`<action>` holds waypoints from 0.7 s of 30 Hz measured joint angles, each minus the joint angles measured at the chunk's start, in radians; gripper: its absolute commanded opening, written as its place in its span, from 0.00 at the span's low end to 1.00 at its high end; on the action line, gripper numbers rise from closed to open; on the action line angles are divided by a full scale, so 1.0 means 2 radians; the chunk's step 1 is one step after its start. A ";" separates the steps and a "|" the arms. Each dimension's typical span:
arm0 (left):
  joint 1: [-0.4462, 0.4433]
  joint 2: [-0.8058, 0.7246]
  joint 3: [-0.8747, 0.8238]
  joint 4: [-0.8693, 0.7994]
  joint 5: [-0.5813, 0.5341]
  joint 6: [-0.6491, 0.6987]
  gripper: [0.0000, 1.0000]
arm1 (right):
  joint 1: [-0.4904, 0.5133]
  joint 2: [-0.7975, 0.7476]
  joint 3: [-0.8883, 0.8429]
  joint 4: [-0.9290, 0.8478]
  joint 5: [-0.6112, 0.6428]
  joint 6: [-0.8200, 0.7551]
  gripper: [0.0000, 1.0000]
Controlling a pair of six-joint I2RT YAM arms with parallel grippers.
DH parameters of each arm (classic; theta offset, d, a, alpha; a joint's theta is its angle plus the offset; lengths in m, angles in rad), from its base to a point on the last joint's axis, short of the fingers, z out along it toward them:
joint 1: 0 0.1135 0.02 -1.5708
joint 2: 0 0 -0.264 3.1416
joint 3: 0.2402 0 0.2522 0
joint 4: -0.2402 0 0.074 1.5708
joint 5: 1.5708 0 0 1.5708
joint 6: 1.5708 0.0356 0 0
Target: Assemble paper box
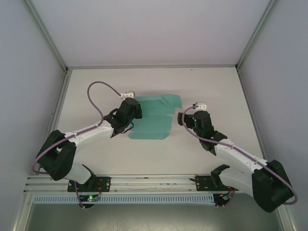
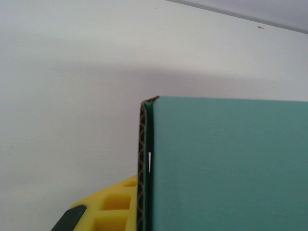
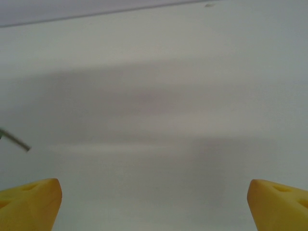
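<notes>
Table [image 1: 96, 86] first: flat matte off-white top, walled in by pale panels with metal rails along the corners.

Next down are the arms. The left arm [image 1: 91, 132] and right arm [image 1: 240, 156] both have smooth white shells with chunky black joints, and both are bent in toward the middle. A thin purple cable [image 1: 98, 94] loops in an arch over the left one.

The paper box [image 1: 153, 120] is held up between them over the middle of the table. It's a teal-green die-cut sheet, mostly flat, with stepped flaps and an angled tab at the far right. In the left wrist view it's a smooth teal face with a wavy brown corrugated edge [image 2: 141, 163].

The left gripper [image 1: 134, 109] sits right at the sheet's far-left corner. One yellow ribbed plastic finger [image 2: 113, 204] touches that corrugated edge. The card covers the other side, but it's clamped.

The right gripper [image 3: 154, 207] is spread wide over bare table just right of the sheet, holding nothing.
</notes>
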 measured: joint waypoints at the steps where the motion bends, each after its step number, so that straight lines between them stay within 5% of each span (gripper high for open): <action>1: 0.000 0.000 0.000 0.000 0.001 0.000 0.00 | 0.000 0.015 0.004 0.007 -0.012 0.000 0.98; 15: 0.004 0.000 -0.001 0.003 0.007 0.005 0.00 | 0.026 0.109 0.064 0.097 -0.074 -0.022 0.98; 21: 0.007 0.000 -0.001 -0.003 -0.001 -0.001 0.00 | 0.062 0.169 0.085 0.124 -0.036 -0.028 0.98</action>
